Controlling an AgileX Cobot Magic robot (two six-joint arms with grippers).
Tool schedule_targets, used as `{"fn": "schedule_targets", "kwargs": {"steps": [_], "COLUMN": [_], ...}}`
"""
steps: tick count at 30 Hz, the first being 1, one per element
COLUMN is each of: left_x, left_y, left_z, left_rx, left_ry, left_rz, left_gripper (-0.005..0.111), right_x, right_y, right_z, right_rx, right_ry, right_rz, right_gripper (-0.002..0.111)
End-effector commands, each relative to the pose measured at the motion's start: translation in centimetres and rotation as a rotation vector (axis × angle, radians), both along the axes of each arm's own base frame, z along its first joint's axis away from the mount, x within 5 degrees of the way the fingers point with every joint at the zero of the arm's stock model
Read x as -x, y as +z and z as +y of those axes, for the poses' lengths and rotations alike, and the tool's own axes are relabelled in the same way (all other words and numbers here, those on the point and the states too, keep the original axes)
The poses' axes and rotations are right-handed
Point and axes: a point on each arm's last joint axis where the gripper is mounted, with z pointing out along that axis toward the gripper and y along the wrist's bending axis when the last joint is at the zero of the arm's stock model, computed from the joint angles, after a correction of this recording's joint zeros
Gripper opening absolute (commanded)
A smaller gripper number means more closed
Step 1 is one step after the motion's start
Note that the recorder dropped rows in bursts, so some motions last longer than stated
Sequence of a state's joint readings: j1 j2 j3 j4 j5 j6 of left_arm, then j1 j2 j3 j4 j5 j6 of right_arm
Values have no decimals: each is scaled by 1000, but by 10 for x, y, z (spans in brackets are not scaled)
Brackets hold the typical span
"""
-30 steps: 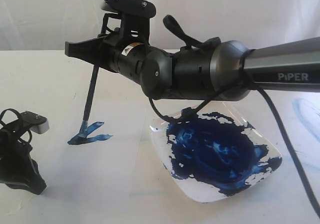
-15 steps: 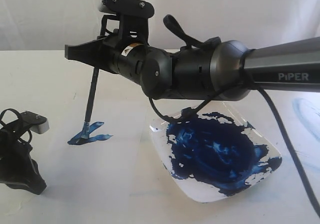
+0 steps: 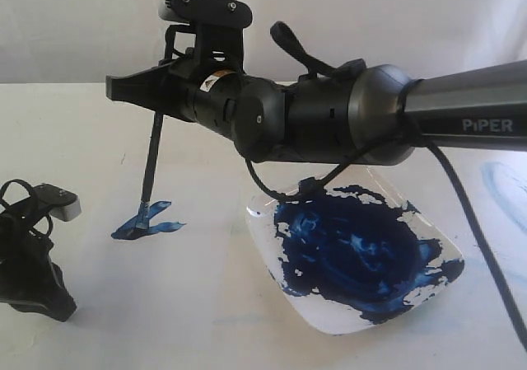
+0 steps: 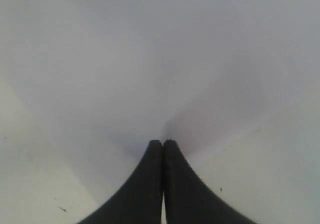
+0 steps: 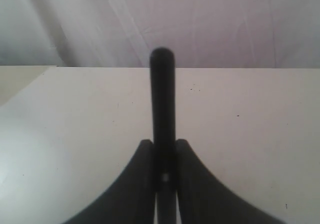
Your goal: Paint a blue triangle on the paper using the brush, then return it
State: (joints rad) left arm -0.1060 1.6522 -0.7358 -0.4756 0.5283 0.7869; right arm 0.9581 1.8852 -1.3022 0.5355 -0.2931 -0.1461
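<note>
The brush (image 3: 150, 162) stands almost upright, its black handle (image 5: 162, 99) clamped between the fingers of my right gripper (image 5: 162, 143), which is shut on it. That gripper (image 3: 117, 86) has reached across to the left of the exterior view. The bristle tip touches the blue triangle (image 3: 148, 222), thin streaky strokes meeting in a point on the white paper (image 3: 189, 271). My left gripper (image 4: 163, 142) is shut with nothing in it and rests low at the left edge (image 3: 33, 279), apart from the strokes.
A clear square plate (image 3: 329, 325) holding a big dark-blue paint pool (image 3: 354, 246) sits right of the strokes, under my right arm (image 3: 329, 123). A faint pale-blue smear (image 3: 502, 185) marks the far right. A white curtain hangs behind the table.
The brush tip has crept slightly right along the upper stroke and the right gripper has stayed at the same height. The left gripper has not moved.
</note>
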Motion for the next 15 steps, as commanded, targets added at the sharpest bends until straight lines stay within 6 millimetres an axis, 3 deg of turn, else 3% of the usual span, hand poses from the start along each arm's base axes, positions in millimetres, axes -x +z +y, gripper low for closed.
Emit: {"fn": "schedule_targets", "kwargs": {"steps": [1,15], "left_x": [3,3], "left_y": [1,1], "left_z": [0,0], "left_rx": [15,15], "left_ry": [10,10], "left_rz": [21,21], "left_gripper": [0,0], "right_x": [-4,-16], "right_y": [5,8], "right_z": [-7,-22], "right_rx": [40,64], "right_ry": [14,-4], "right_rz": [-8,27], "right_gripper": [0,0]}}
